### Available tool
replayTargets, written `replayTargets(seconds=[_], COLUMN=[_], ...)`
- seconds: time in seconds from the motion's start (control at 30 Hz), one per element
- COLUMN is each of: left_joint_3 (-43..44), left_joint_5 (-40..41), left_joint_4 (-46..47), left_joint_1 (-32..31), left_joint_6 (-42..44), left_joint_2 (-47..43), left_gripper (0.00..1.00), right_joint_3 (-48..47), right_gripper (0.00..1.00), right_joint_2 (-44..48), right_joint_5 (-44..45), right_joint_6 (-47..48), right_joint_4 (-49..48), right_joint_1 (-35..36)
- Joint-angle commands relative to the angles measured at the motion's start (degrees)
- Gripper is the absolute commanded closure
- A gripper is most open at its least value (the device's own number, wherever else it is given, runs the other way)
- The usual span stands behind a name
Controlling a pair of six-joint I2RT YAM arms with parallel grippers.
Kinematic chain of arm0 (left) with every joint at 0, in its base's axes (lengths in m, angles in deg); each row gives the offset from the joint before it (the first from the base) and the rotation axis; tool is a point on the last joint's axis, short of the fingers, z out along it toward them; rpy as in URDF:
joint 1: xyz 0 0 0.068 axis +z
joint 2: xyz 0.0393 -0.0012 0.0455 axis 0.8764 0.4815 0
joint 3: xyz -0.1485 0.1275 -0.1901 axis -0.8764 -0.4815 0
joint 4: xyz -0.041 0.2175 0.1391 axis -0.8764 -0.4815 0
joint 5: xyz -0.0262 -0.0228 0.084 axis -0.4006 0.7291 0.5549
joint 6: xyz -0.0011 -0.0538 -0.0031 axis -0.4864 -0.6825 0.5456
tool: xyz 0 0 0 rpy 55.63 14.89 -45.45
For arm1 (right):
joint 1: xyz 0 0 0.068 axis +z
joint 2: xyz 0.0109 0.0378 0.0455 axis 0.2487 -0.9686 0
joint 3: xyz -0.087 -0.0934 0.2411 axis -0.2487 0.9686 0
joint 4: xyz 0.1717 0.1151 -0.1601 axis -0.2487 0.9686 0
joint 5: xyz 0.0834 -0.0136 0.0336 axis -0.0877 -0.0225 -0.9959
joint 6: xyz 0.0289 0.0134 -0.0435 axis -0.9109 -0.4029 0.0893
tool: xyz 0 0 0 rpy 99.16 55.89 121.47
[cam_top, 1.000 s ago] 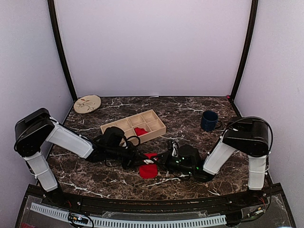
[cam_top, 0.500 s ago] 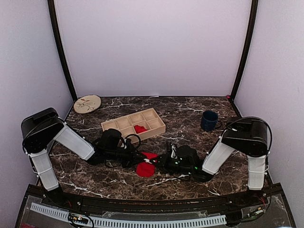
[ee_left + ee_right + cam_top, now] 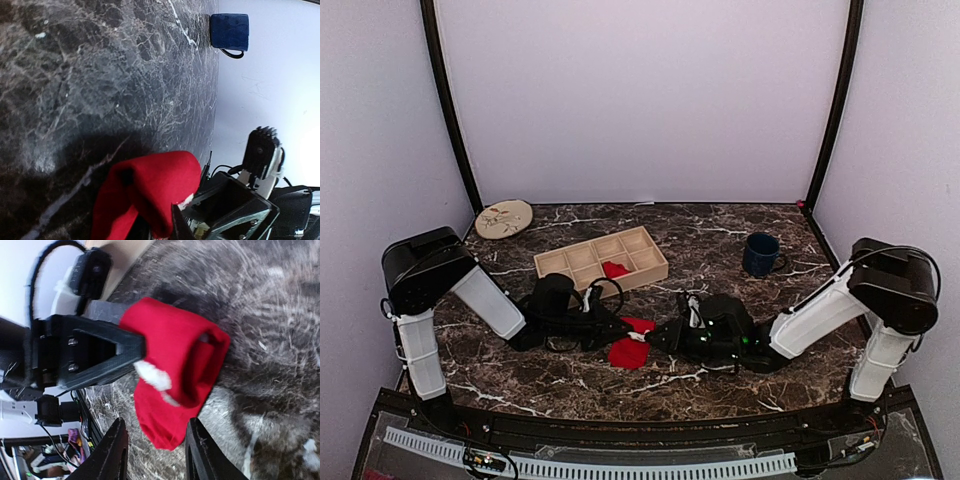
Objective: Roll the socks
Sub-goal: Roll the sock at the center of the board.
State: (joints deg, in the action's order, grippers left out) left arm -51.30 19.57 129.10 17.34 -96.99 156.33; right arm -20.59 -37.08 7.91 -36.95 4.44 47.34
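Observation:
A red sock (image 3: 630, 347) with a white patch lies bunched and partly rolled on the marble table (image 3: 720, 240) between the two arms. My left gripper (image 3: 618, 330) is shut on its upper fold; in the left wrist view the sock (image 3: 150, 190) drapes over that gripper (image 3: 161, 227). In the right wrist view the sock (image 3: 175, 370) hangs from the left gripper's black fingers (image 3: 100, 352). My right gripper (image 3: 156, 452) stands open just short of the sock's loose lower end and holds nothing. Another red sock (image 3: 614, 271) sits in a compartment of the wooden tray (image 3: 560, 264).
A blue mug (image 3: 760, 254) stands at the right, also visible from the left wrist as the mug (image 3: 229, 31). A patterned plate (image 3: 504, 218) rests at the back left corner. Walls close the table on three sides.
My right gripper has opened and let go of the sock, and that arm has moved a little to the right. The left gripper has closed on the sock.

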Motion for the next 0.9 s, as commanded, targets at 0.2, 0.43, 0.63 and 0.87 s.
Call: replayTargets(seconds=[0.2,0.43,0.63,0.87], left_joint_3=[0.31,0.64,2.11,3.68], left_joint_5=[-1.41,-1.33,-0.87,-0.46], left_joint_4=[-2.51,-4.57,-5.88,-7.76], left_joint_1=[-0.06,-0.33,-0.59,-0.68], left_joint_6=[11.19,15.60,17.02,18.12], left_joint_2=[-0.21,1.08,2.10,2.61], left_gripper=[0.86,0.86,0.86,0.86], right_joint_3=[-4.24,-8.63,-11.14,-11.52], right_gripper=[0.50,0.40,0.37,0.36], right_joint_2=[9.69,5.78,0.11,-3.41], right_joint_5=[3.42,-1.37,-10.57,-15.61], right_joint_6=[21.14,29.19,31.42,31.49], right_joint_4=[22.27,21.92,16.75,14.31], right_joint_1=[-2.70,-7.91,-10.04,-10.45])
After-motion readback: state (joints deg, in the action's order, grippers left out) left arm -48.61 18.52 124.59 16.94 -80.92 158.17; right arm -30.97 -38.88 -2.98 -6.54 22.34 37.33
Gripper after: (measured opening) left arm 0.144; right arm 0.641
